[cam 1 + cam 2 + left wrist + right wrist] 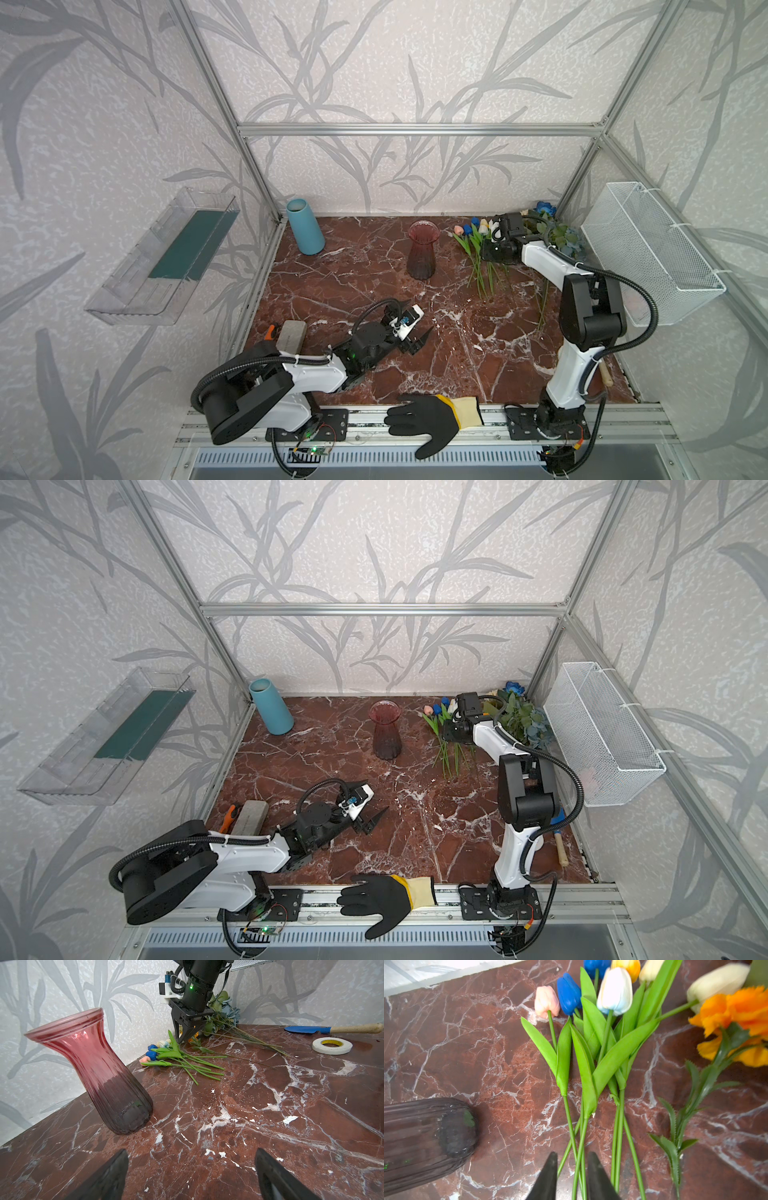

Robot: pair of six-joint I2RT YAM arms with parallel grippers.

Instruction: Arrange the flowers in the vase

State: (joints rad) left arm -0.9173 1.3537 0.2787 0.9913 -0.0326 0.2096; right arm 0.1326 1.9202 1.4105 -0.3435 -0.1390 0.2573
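The vase is ribbed red glass and stands upright and empty at the table's back middle. To its right the flowers lie flat: small tulips in pink, blue, white and yellow, an orange marigold, a dusty-blue bunch and a deep-blue rose. My right gripper is down over the tulip stems, open only a little, with thin stems in the gap. My left gripper stands wide open and empty over bare table, front left of the vase.
A light-blue cylinder stands at the back left corner. A tape roll and a blue trowel lie right. A black glove rests on the front rail. A grey block sits front left; a wire basket hangs right.
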